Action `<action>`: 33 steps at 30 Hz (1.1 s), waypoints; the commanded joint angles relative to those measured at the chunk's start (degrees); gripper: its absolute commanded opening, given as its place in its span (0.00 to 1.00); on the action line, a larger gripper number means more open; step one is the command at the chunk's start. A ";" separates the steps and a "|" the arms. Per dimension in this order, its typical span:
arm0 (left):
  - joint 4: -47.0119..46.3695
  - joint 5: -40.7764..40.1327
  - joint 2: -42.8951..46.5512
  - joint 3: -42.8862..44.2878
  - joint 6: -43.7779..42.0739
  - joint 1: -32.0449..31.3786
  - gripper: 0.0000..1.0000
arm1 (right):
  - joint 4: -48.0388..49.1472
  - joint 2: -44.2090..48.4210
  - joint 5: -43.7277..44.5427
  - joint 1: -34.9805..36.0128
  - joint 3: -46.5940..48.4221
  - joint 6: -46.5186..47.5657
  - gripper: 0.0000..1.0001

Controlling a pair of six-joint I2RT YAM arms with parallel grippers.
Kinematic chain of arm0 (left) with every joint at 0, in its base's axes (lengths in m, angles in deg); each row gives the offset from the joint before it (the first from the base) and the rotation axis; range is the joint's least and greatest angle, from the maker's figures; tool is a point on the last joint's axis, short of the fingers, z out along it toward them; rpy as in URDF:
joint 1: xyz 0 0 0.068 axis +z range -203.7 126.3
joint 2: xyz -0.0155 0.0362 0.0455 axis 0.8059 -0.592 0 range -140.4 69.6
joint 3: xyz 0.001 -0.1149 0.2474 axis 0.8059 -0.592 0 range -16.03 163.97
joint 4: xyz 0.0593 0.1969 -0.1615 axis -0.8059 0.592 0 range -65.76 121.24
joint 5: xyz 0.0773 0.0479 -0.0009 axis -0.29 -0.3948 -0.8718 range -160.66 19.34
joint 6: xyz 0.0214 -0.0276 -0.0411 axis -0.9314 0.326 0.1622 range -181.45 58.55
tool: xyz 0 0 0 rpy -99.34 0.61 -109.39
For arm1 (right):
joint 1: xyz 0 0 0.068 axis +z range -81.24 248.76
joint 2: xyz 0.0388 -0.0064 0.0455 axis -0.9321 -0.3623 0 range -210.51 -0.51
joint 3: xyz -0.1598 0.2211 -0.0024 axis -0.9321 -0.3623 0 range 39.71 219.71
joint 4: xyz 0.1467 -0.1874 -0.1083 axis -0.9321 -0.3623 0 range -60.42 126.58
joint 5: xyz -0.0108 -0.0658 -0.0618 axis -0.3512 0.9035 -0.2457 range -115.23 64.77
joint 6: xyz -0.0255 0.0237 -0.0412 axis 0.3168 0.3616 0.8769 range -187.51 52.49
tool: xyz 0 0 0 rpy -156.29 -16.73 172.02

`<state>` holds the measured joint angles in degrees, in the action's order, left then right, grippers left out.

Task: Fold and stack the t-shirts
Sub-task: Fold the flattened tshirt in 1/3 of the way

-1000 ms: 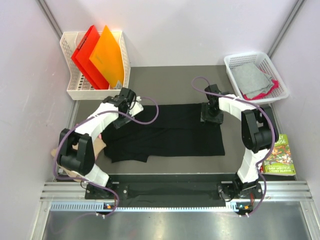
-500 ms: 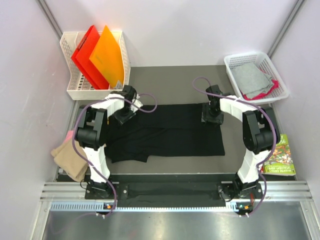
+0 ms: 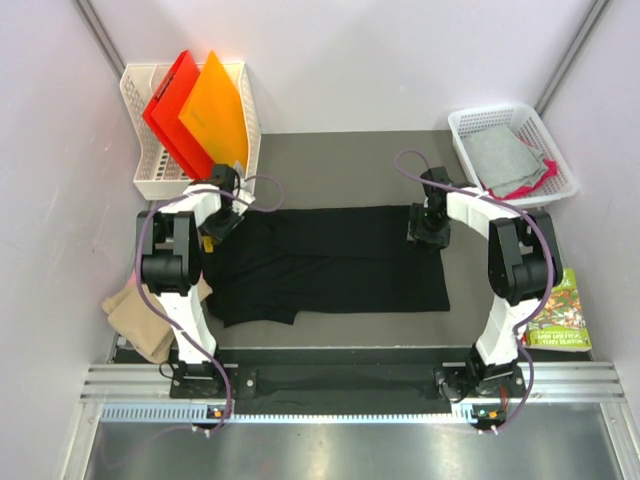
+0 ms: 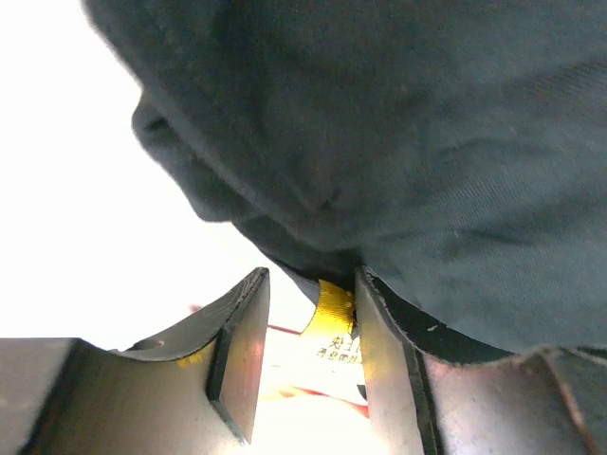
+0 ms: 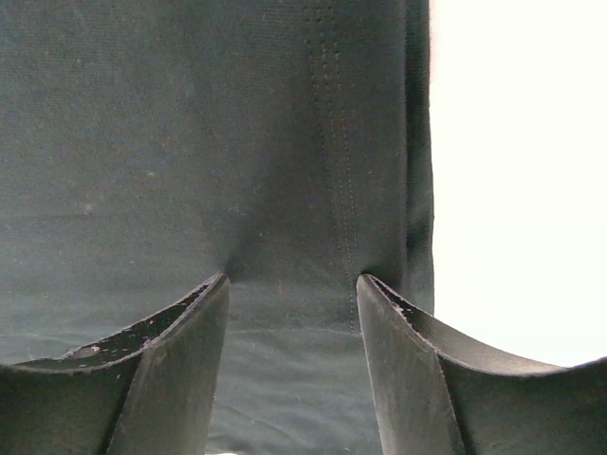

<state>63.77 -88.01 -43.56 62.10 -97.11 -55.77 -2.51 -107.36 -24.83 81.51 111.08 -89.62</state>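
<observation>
Matte black t-shirt [image 3: 330, 265], rectangular, lightly creased

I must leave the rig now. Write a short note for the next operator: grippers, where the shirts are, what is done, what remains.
Left gripper: part open at the far left corner of the black t-shirt, by its yellow tag.
Right gripper: open at the far right corner, not yet gripping it.
The shirt lies spread flat on the table.
Tan shirt: heaped at the near left.
White basket, far right: grey and pink cloth inside.
Done: shirt spread.
Left: fold it, then fold and stack the others.
</observation>
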 commanded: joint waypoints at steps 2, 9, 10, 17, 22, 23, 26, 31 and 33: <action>1.42 1.78 6.37 0.26 0.06 -1.97 0.47 | 3.06 -5.04 3.73 -3.08 -0.01 2.34 0.57; 6.96 3.01 10.94 6.24 2.52 -6.02 0.48 | 1.30 -2.76 2.50 -2.73 2.10 1.81 0.57; 7.92 3.63 11.64 7.03 2.96 -6.02 0.48 | 1.12 -2.32 2.41 -2.65 2.10 1.89 0.57; 6.80 5.57 14.74 2.75 2.88 -9.78 0.50 | -0.11 1.11 0.92 -2.56 3.50 2.16 0.57; 7.23 7.06 7.09 3.25 5.94 -11.29 0.49 | -0.55 0.33 0.30 -2.03 4.39 1.98 0.57; 7.23 7.15 4.38 4.13 6.13 -11.29 0.49 | -0.46 0.24 0.30 -1.94 4.21 1.98 0.57; 7.58 7.24 -0.03 6.32 6.48 -11.29 0.49 | -0.28 -0.03 0.30 -1.94 3.69 2.07 0.57; 8.55 6.45 -4.60 8.18 6.13 -11.21 0.48 | -0.28 -1.08 0.21 -1.94 3.68 2.33 0.57; 7.94 6.01 -5.48 8.44 6.04 -11.29 0.49 | -0.11 -2.22 0.04 -1.94 4.38 2.51 0.57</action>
<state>71.48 -81.82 -46.56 68.81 -91.56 -67.52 -4.56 -108.17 -26.88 80.46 113.03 -88.70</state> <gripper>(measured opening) 0.484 0.570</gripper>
